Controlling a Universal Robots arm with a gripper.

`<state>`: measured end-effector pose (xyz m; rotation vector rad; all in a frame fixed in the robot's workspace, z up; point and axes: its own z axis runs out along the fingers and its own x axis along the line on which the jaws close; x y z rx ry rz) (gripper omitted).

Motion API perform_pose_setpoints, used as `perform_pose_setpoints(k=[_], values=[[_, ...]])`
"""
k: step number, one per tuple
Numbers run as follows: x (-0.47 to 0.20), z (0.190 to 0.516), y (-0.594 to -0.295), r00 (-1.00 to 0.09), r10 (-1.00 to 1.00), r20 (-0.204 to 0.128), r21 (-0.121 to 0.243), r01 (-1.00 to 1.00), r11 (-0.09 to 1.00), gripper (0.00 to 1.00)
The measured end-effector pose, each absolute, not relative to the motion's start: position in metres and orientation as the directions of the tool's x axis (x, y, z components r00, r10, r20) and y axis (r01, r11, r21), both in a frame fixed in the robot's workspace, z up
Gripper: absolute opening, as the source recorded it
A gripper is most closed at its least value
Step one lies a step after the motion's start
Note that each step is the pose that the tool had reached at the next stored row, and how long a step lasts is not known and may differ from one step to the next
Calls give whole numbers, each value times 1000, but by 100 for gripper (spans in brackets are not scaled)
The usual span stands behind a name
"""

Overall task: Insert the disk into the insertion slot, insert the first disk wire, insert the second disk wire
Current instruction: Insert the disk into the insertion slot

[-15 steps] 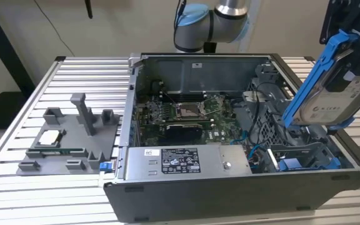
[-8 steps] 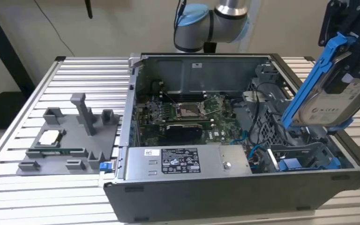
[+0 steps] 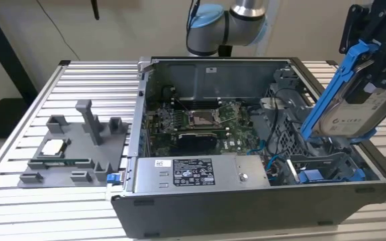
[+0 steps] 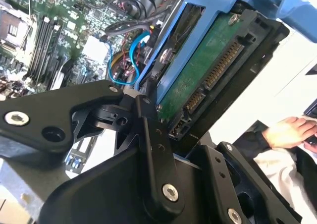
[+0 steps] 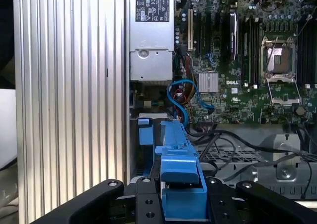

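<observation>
The disk (image 3: 354, 114), a silver-grey drive with a white label in a bright blue frame (image 3: 332, 93), hangs tilted above the open computer case's side at the exterior view's right. My black gripper (image 3: 379, 70) is shut on its upper end. In the second wrist view the disk's green circuit side (image 4: 208, 70) and its connectors sit between the black fingers (image 4: 153, 149). The first wrist view has the blue frame (image 5: 181, 167) just above the gripper. The insertion slot (image 3: 327, 163), a grey sheet-metal bay, lies below the disk. Blue wires (image 5: 185, 92) curl beside the bay.
A grey power-supply box (image 3: 200, 173) with a white sticker fills the case's near side, and the motherboard (image 3: 200, 120) lies behind it. A grey fixture (image 3: 72, 150) with small parts rests on the slatted table (image 3: 79, 90). A person's hand (image 4: 290, 132) is beyond the case.
</observation>
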<state>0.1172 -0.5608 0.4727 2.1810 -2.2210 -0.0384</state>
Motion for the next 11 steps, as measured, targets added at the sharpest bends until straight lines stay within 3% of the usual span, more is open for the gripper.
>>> perform_pose_setpoints(k=[11], values=[[117, 462, -569, -19, -1000, 5, 37, -999, 19, 33]])
